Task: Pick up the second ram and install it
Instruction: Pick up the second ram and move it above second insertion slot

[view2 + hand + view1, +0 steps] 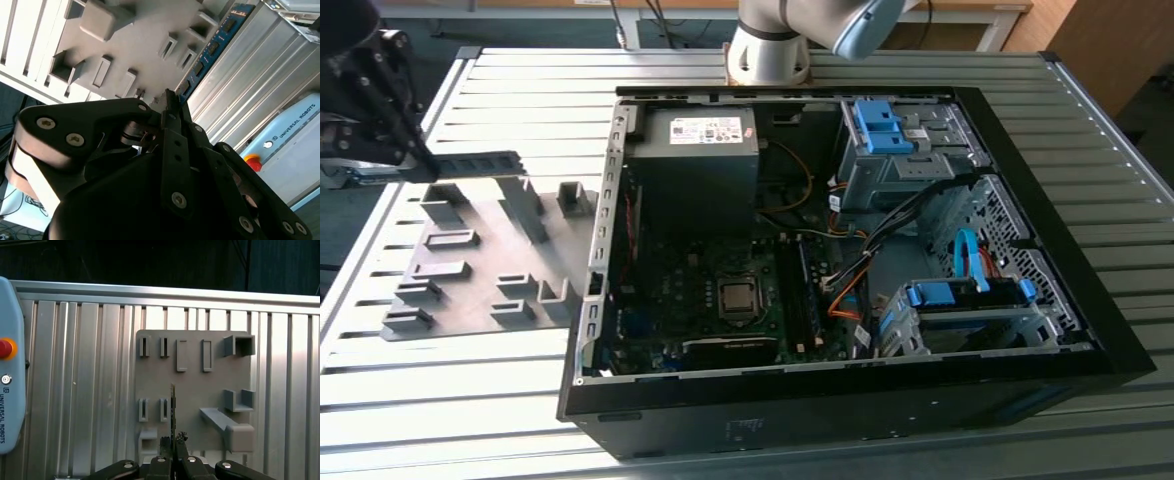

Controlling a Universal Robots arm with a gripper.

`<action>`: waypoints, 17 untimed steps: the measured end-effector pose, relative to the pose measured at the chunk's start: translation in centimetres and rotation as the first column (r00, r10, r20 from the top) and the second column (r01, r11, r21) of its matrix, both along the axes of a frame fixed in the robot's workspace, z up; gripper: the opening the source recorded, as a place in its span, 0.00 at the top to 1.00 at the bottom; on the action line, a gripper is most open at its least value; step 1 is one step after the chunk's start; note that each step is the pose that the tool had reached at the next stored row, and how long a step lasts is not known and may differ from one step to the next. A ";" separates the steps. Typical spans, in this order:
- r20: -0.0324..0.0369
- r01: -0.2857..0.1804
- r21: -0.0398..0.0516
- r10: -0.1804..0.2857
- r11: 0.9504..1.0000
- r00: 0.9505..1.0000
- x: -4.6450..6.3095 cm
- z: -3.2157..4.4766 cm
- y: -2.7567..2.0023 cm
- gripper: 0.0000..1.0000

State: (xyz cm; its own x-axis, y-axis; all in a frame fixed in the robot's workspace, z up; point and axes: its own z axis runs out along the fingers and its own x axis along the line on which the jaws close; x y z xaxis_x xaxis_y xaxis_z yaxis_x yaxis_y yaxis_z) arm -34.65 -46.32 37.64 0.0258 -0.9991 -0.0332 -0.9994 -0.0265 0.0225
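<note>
The second ram [480,162] is a thin blue-green stick held level above the far end of the grey fixture plate [480,265], at the exterior view's left. My black gripper [420,165] is shut on the middle of it. The second wrist view has the ram [215,42] reaching out from between the gripper [170,107] fingers as a blue board with dark chips. Seen edge-on in the first wrist view, the ram [173,407] is a thin line rising from the gripper [173,442] over the fixture plate [192,390].
An open black computer case [854,400] lies on the slatted metal table [454,400], to the exterior view's right of the plate. Inside are the power supply [700,150], motherboard [734,300], cables and blue drive cages [961,295]. The arm's base [767,50] stands behind the case.
</note>
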 end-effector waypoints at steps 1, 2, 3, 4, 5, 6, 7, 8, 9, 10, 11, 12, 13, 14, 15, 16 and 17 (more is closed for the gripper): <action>0.000 0.000 0.000 0.000 1.000 1.000 0.4 0.00 0.00 0.86; 0.000 0.000 0.000 0.000 1.000 1.000 0.8 0.00 0.00 0.86; 0.000 0.000 0.000 0.000 1.000 1.000 1.3 -0.01 0.00 0.86; 0.000 0.000 0.000 0.000 1.000 1.000 1.7 -0.02 0.00 0.86; 0.000 0.000 0.000 0.000 1.000 1.000 2.2 -0.02 0.00 0.86; 0.000 0.000 0.000 0.000 1.000 1.000 2.6 -0.02 0.00 0.86; 0.000 0.000 0.000 0.000 1.000 1.000 3.1 -0.02 0.00 0.86; 0.000 0.000 0.000 0.000 1.000 1.000 3.5 -0.03 0.00 0.86; 0.000 0.000 0.000 0.000 1.000 1.000 4.0 -0.04 0.00 0.86; 0.000 0.000 0.000 0.000 1.000 1.000 4.4 -0.05 0.00 0.86; 0.000 0.000 0.000 0.000 1.000 1.000 4.9 -0.07 0.00 0.86; 0.000 0.000 0.000 0.000 1.000 1.000 5.4 -0.10 0.00 0.86; 0.000 0.000 0.000 0.000 1.000 1.000 5.8 -0.12 0.00 0.86; 0.000 0.000 0.000 0.000 1.000 1.000 6.3 -0.14 0.00 0.86; 0.000 0.000 0.000 0.000 1.000 1.000 6.7 -0.16 0.00 0.86; 0.000 0.000 0.000 0.000 1.000 1.000 7.2 -0.18 0.00 0.86; 0.000 0.000 0.000 0.000 1.000 1.000 7.6 -0.21 0.00 0.86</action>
State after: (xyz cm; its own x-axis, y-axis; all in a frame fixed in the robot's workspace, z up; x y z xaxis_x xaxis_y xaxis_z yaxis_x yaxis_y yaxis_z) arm -27.03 -46.32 37.43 0.0258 -0.9991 -0.0332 -0.9994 -0.0266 0.0225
